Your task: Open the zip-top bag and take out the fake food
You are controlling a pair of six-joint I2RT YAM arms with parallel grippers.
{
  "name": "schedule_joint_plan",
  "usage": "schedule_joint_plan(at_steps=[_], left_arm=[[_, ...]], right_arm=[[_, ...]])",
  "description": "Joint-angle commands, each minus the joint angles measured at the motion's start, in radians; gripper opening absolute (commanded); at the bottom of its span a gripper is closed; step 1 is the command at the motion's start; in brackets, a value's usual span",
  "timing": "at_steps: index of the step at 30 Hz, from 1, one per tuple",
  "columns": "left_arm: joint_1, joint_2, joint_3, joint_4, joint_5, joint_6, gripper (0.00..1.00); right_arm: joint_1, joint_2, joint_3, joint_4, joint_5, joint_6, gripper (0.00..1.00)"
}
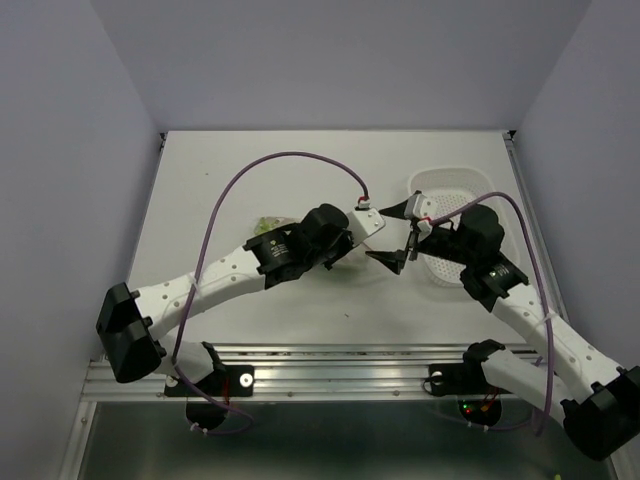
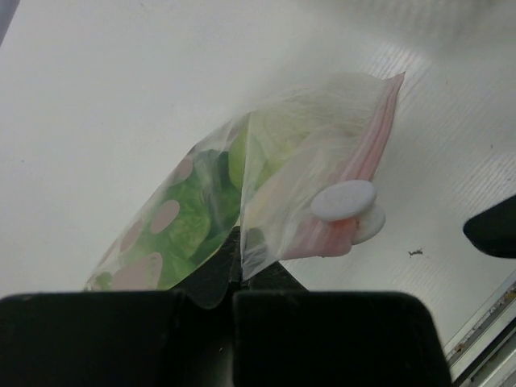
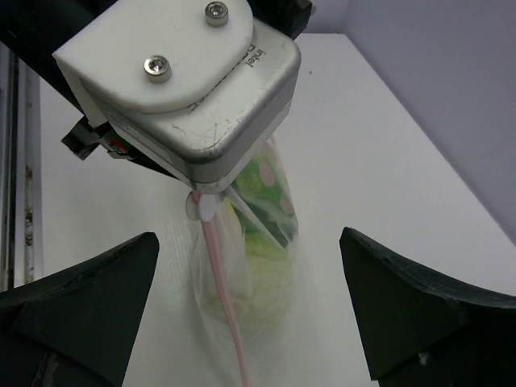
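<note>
Pinches bag [image 2: 270, 181] edge between left fingers [image 2: 211, 280], green toy food [image 2: 192, 211] inside; holds right fingers [image 3: 85, 310] spread wide nearby.

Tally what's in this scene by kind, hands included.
zip-top bag: 1
white perforated basket: 1
hands: 2 (left hand, right hand)
Total: 4
The green fake food inside the bag is too bunched to count.
</note>
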Motion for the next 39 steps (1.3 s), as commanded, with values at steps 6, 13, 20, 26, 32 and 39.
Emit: schedule_joint_plan(at_steps=[6, 13, 20, 26, 32, 39], left_arm=[[0.014, 0.006, 0.068, -0.012, 0.052, -0.017, 0.0], [0.029, 0.026, 0.092, -0.015, 0.056, -0.048, 0.0], [0.046, 0.047, 0.121, -0.03, 0.075, -0.06, 0.0], [0.048, 0.044, 0.125, -0.032, 0.09, -0.063, 0.0], [0.049, 0.047, 0.135, -0.033, 0.102, -0.065, 0.0], [0.051, 0.05, 0.143, -0.038, 0.104, -0.063, 0.0]], right_arm=[[0.033, -0.004, -0.06, 0.295, 0.042, 0.011, 0.94], [0.044, 0.007, -0.057, 0.255, -0.038, -0.011, 0.9], [0.062, 0.018, -0.066, 0.254, -0.052, -0.017, 0.86], [0.071, 0.033, -0.068, 0.265, -0.028, -0.023, 0.75], [0.09, 0.056, -0.065, 0.278, -0.001, -0.018, 0.66], [0.122, 0.082, -0.055, 0.259, 0.071, -0.035, 0.58]])
